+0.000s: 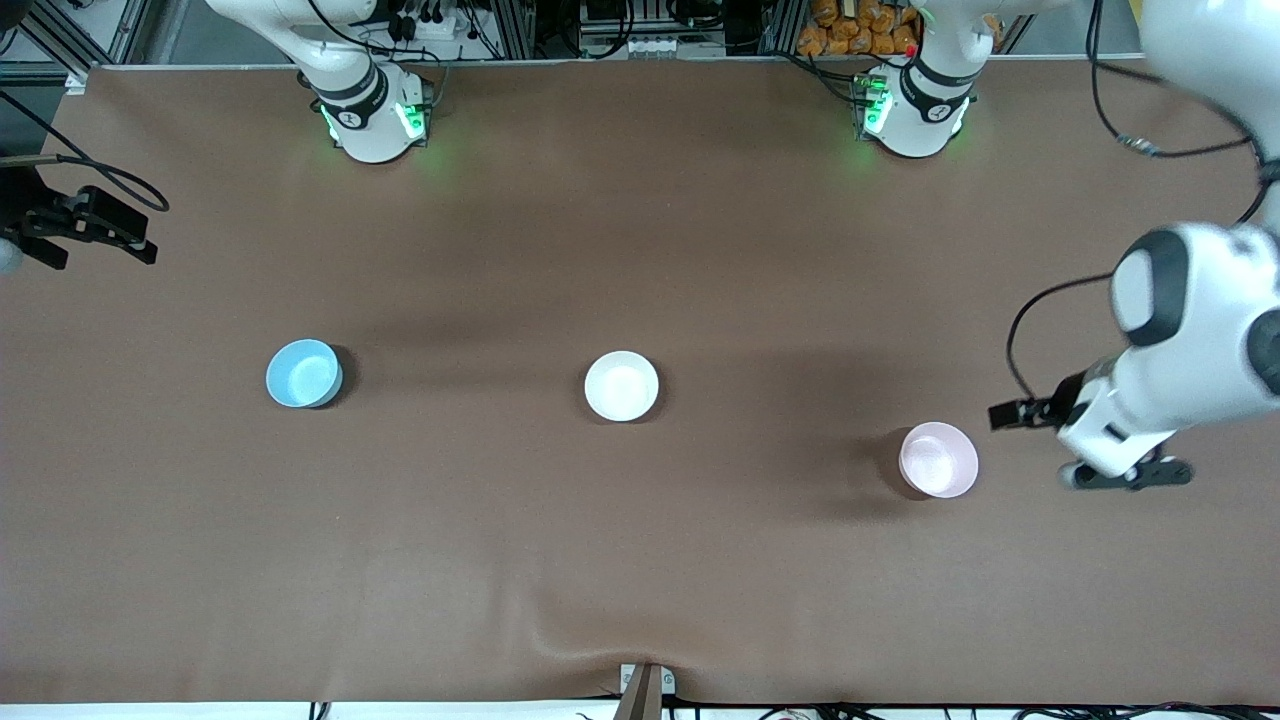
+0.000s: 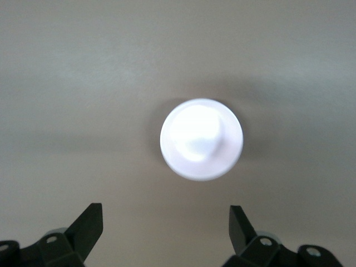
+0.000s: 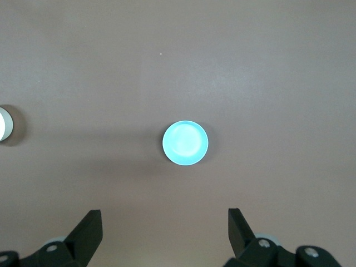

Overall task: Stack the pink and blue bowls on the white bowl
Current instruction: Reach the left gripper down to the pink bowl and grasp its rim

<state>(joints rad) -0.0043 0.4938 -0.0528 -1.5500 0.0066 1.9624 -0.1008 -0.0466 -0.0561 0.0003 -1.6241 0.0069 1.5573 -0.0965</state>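
The brown counter (image 1: 640,560) carries three bowls, all upright, each standing alone and well apart: one blue bowl (image 1: 303,373) toward the right arm's end, one white bowl (image 1: 621,385) in the middle, and one pink bowl (image 1: 938,459) toward the left arm's end, a little nearer the front camera than the other two.

Two arms are at work. The left gripper (image 1: 1130,470) hangs well above the counter just beside the pink bowl, on the side toward the left arm's end, its fingers (image 2: 89,222) spread apart and empty; its wrist view looks down on the pink bowl (image 2: 201,139). The right gripper (image 1: 90,235) is up over the counter's edge at the right arm's end, well apart from the blue bowl, fingers (image 3: 89,225) likewise apart and holding nothing; its wrist view shows the blue bowl (image 3: 185,143) centred, with the white bowl (image 3: 5,123) at the frame's edge.

Nothing is stacked yet, so this looks like the approach to the first pick. The left gripper seems closest to acting: it would need to shift over the pink bowl's rim, come down with one finger inside and one outside the wall, close, lift, and carry the bowl to the white one.
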